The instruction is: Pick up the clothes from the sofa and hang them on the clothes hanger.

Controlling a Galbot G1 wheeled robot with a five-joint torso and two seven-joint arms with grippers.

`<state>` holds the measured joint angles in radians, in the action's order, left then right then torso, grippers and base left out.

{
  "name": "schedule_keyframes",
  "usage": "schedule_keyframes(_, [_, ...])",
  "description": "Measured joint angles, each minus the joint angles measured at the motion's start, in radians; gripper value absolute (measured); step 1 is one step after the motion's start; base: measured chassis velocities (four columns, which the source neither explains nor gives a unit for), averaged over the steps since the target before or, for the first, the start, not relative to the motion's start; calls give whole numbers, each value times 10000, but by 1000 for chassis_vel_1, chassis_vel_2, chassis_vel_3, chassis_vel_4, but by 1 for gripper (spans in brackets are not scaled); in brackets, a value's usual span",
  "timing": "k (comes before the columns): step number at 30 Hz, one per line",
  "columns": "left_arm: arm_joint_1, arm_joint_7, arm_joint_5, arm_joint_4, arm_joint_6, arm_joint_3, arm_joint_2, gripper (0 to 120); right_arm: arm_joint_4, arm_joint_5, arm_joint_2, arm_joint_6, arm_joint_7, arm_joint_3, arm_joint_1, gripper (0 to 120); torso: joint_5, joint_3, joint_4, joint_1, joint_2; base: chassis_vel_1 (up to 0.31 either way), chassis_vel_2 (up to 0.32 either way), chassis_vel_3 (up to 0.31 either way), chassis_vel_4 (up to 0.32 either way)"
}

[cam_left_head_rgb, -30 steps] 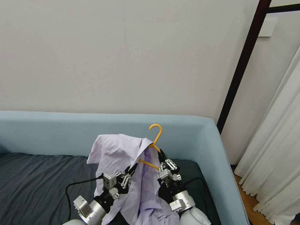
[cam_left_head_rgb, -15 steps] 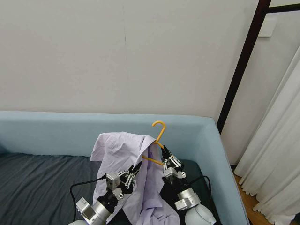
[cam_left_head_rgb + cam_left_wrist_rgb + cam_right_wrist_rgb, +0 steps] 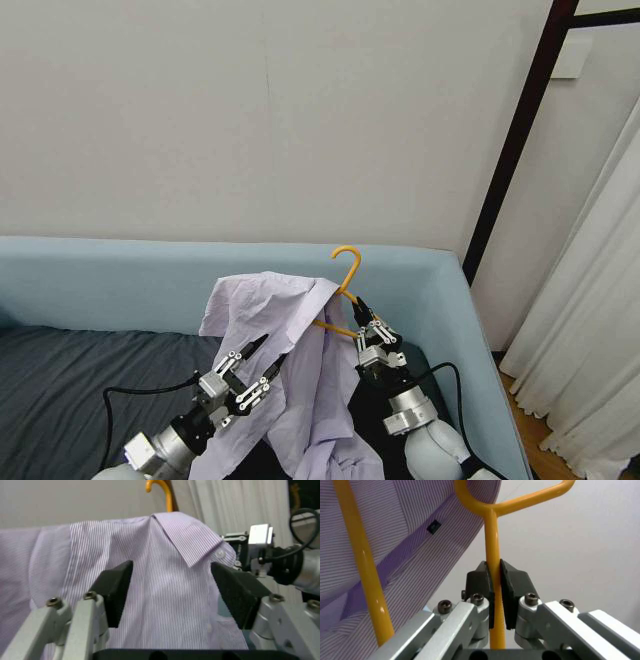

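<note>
Two pincers are up over the sofa [image 3: 120, 275]: left pincer [image 3: 256, 362] is spread wide and grips nothing, just beside the lilac shirt [image 3: 290, 330]. Right pincer [image 3: 360, 318] is clamped on the yellow hanger [image 3: 347, 268], which carries the shirt. Step, judged: shirt half on hanger. Next move is to get the other shoulder on.

— What's holding everything up?
— A pale blue sofa [image 3: 100, 275] with a dark grey seat [image 3: 60, 385].
— Anything on the seat?
— The shirt's [image 3: 300, 385] lowest folds hang down to it; contact unclear.
</note>
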<state>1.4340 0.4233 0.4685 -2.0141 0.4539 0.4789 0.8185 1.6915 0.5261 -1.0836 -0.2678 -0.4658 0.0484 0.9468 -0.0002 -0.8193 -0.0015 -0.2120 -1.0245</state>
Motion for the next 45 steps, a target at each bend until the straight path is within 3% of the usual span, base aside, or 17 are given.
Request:
schedule_keyframes(2, [-6,322,207,19,170,192,-229,74,-21,102,38,-76,14,-33,-7,4,-1,0,0,0,0,0,0,0,0])
schedule_keyframes(5, [-245,835,1037,41,337,703,-922,90,-152,492,78,-319,36,-83,7,4,0,0,0,0,0,0,0,0,0])
schedule_keyframes(9, [-566,953,1712,59,195,966,-1592,98,-331,952,23,-525,41,-89,91,4,0,-1,-1,0,0,0,0,0,0])
schedule_keyframes(10, [-566,953,1712,59,195,966,-1592,98,-331,952,23,-525,41,-89,91,4,0,-1,-1,0,0,0,0,0,0])
schedule_keyframes(14, [-1284,1492,2858,415,-256,1029,-3005,100,-604,1753,-120,-804,13,-82,204,4,2,0,-2,0,0,0,0,0,0])
schedule_keyframes(15, [-1284,1492,2858,415,-256,1029,-3005,100,-604,1753,-120,-804,13,-82,204,4,2,0,-2,0,0,0,0,0,0])
schedule_keyframes(19, [-1840,2778,3445,1178,-830,713,-3928,100,-674,2416,-261,-1070,-36,-199,267,4,1,0,-1,0,0,0,0,0,0])
schedule_keyframes(29, [-2235,3887,3805,2323,-1475,335,-4643,100,-825,3402,-465,-1575,-30,-110,231,4,-1,0,2,0,1,0,0,0,0])
schedule_keyframes(37, [-2270,4506,4283,2314,-2344,262,-4869,100,-1013,4017,-655,-1725,-29,-70,136,4,0,0,-2,0,0,0,0,0,0])
schedule_keyframes(45, [-2233,5000,3548,2433,-2653,263,-4956,100,-1045,4428,-834,-1820,9,133,-125,4,0,1,0,0,0,0,0,0,0])
